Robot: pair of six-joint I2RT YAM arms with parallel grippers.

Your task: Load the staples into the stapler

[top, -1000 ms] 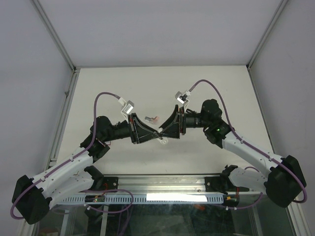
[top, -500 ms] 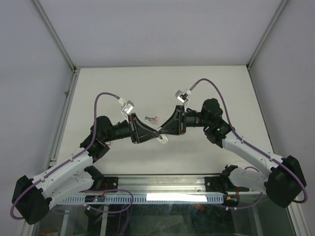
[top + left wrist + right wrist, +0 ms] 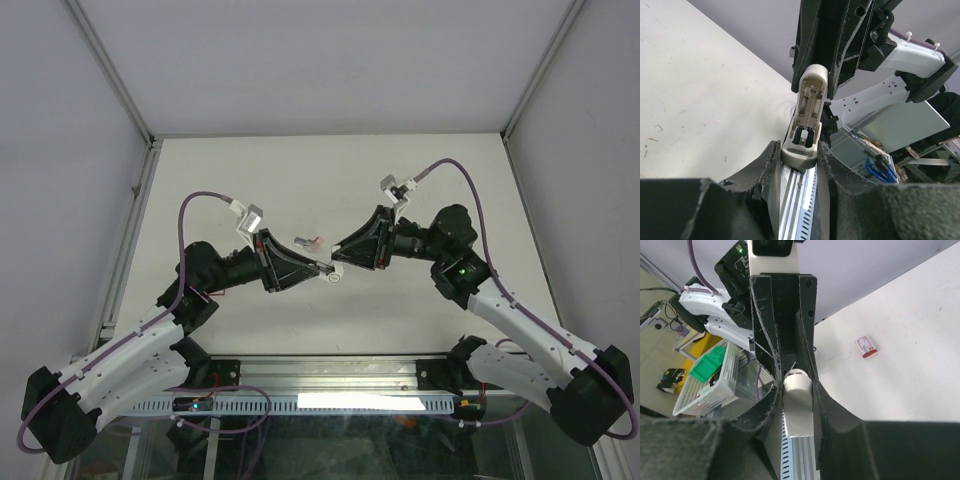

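Note:
The stapler is a small pale piece held in the air between both arms at the table's middle. My left gripper is shut on its rounded lower end, and the opened upper arm rises from there. My right gripper is shut on the stapler's white part, which fills the gap between its fingers. In the left wrist view the right arm's black fingers close in from above. The staples do not show in any view.
A small grey-and-pink thing lies on the white table just behind the grippers, and the red-and-white box in the right wrist view lies under the left arm. Grey walls and metal posts ring the table. An aluminium rail runs along the near edge.
The right arm has swung its wrist outward to the right and its jaws have closed on the stapler. The left arm has shifted slightly left, still holding the stapler.

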